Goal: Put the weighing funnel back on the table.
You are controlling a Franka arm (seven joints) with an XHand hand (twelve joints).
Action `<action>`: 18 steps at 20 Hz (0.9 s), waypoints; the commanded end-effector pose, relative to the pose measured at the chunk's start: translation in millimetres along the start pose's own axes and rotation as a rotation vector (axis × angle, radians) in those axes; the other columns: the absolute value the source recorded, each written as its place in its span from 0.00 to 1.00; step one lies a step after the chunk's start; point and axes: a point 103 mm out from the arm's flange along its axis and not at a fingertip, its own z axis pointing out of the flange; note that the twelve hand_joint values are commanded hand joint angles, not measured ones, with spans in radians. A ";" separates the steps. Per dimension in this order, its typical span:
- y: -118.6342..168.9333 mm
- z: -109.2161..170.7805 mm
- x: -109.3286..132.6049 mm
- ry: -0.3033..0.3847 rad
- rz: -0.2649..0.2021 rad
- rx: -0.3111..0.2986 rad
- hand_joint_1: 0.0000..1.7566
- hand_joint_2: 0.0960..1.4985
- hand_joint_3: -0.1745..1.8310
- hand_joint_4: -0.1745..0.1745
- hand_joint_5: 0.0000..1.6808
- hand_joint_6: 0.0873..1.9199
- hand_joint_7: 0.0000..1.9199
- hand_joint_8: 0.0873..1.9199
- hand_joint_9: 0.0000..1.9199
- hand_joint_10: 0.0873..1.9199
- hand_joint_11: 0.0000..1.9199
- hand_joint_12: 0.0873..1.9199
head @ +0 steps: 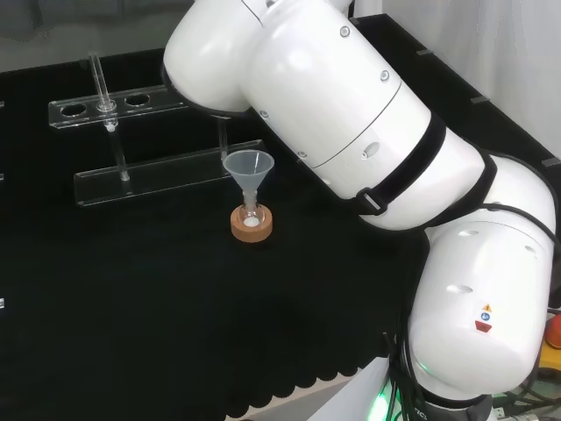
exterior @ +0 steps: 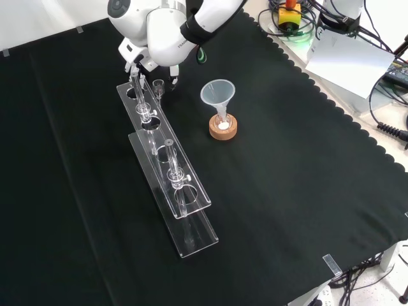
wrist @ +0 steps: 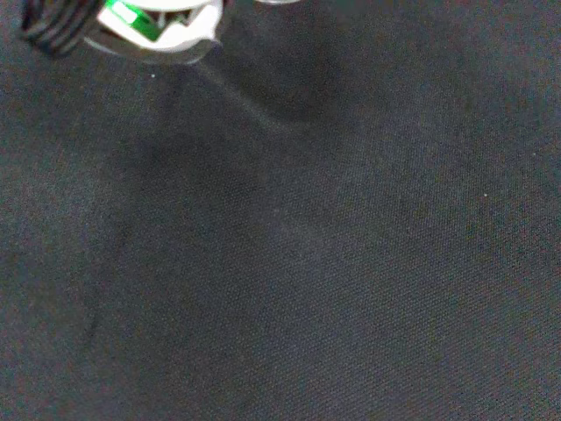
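In the front view the hand (exterior: 134, 56) hangs low over the far end of the clear tube rack (exterior: 169, 172), mostly hidden behind the arm's white link. A small clear piece (exterior: 157, 87), apparently the weighing funnel, shows just under the hand beside the rack. I cannot tell whether it is held or rests on the cloth. In the wrist view a blurred white part of the hand (wrist: 166, 26) sits over bare black cloth with a faint clear streak (wrist: 254, 110). The big funnel (exterior: 218, 95) (head: 248, 167) stands in its flask on a cork ring (exterior: 224, 127) (head: 252, 222).
The rack (head: 149, 140) holds a few glass tubes and runs from the hand toward the cloth's middle in the front view. Cables and equipment (exterior: 331, 32) lie beyond the scalloped cloth edge (exterior: 357, 140) at the right.
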 end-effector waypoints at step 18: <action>6.5 8.3 -1.3 -0.005 0.004 0.028 0.62 0.42 0.42 1.00 0.70 0.41 0.23 0.31 0.40 0.23 0.30 0.61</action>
